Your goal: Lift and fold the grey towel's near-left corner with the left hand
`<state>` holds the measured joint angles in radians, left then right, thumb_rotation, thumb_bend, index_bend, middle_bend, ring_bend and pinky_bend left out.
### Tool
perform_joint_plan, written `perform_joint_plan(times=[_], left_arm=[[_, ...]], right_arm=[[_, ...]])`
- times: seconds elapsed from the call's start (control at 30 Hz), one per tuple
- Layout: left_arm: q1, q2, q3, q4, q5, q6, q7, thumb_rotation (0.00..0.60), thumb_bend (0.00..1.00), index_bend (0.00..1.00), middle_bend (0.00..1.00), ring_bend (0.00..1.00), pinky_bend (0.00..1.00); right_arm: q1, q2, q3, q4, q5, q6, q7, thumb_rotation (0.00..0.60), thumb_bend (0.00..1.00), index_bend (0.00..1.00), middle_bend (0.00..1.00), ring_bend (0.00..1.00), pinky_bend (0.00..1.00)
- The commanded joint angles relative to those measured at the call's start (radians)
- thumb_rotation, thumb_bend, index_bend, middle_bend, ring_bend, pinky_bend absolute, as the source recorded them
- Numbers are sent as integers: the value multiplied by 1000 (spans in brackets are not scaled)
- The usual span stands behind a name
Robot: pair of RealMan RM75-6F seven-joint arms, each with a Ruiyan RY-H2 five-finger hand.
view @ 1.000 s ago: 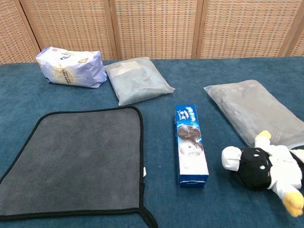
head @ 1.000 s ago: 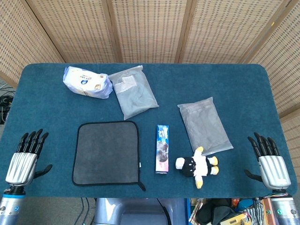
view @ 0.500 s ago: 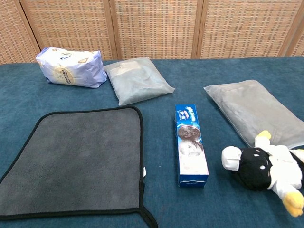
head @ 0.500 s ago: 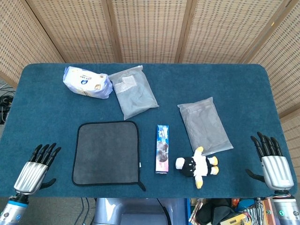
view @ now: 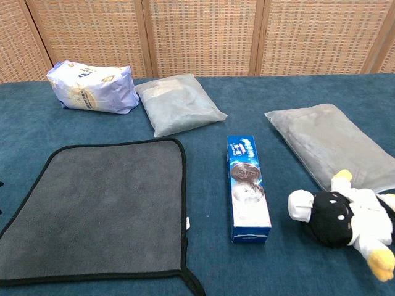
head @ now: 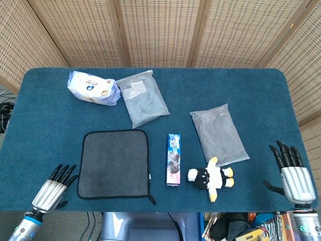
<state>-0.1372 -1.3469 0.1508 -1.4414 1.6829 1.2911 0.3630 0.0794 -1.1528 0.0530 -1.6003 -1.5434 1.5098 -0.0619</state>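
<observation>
The grey towel [head: 114,163] with a black border lies flat on the blue table, left of centre; the chest view shows it too [view: 99,208]. Its near-left corner [head: 80,196] lies flat. My left hand [head: 51,190] hovers at the table's near-left edge, just left of that corner, fingers spread and empty. My right hand [head: 292,173] stays at the near-right edge, fingers spread, holding nothing. Neither hand shows clearly in the chest view.
A blue biscuit box [head: 173,159] lies right of the towel, with a plush toy [head: 210,177] beside it. Two grey plastic pouches [head: 143,97] [head: 218,133] and a white-blue packet [head: 94,88] lie further back.
My left hand has moved right and nearer along the table's front edge, closing in on the towel's near-left corner. The right hand has barely shifted.
</observation>
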Motion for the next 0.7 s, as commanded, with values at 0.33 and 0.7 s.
perform_joint_plan(times=[0.33, 0.7], left_arm=[[-19, -73, -19, 50, 6, -10, 13, 600, 168, 190, 0, 0, 0], [-32, -113, -21, 65, 8, -22, 27, 600, 168, 190, 0, 0, 0]], right_arm=[[-4, 1, 4, 0, 0, 9, 11, 600, 0, 0, 0, 0, 0], [-7, 4, 10, 0, 5, 16, 23, 600, 0, 0, 0, 0, 0]])
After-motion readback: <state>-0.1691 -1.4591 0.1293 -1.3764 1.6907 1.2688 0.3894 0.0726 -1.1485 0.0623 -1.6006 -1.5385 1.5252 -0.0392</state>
